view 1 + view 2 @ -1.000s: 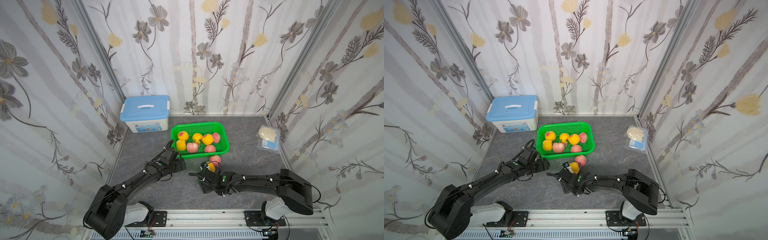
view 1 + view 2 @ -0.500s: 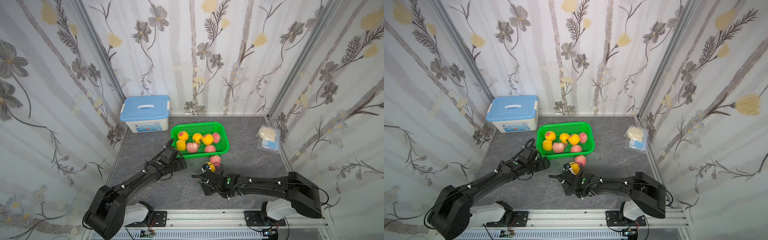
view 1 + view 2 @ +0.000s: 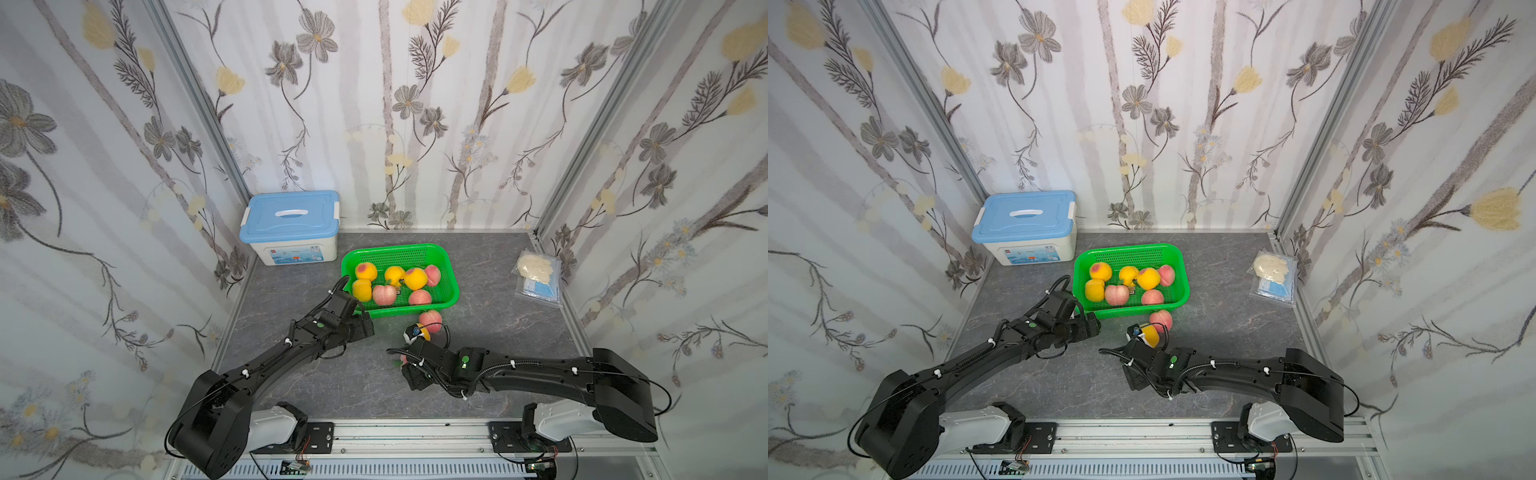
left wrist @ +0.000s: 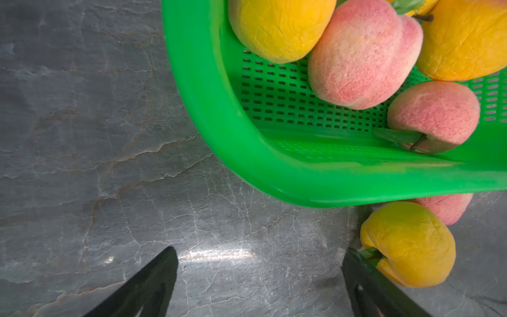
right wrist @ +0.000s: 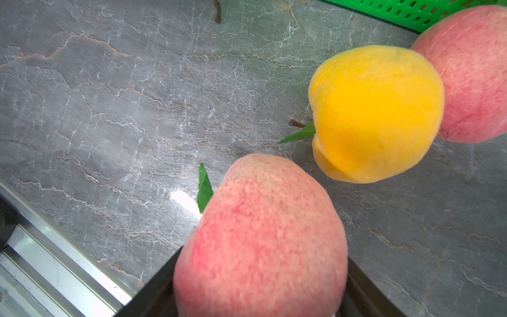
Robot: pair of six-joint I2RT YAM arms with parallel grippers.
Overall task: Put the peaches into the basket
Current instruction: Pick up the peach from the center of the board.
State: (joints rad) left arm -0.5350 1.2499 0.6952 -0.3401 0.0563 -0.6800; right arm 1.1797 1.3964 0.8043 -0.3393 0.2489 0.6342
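Drew the right gripper [image 3: 409,365] back a little from the yellow peach [image 3: 1150,336] toward the front rail [image 3: 415,428], with the pink peach [image 5: 260,236] lying between its open fingers. Swung that arm's elbow [image 3: 623,399] farther out to its own side, over the table [image 3: 332,386] edge. Kept the left gripper [image 3: 365,326] almost still at the front left corner of the basket [image 3: 399,311].

**Where our cameras stand**

In both top views we look down from high on the whole table [image 3: 498,270]. Our wrist cameras are very near; both show the basket [image 4: 247,153] and one yellow peach [image 5: 375,112].
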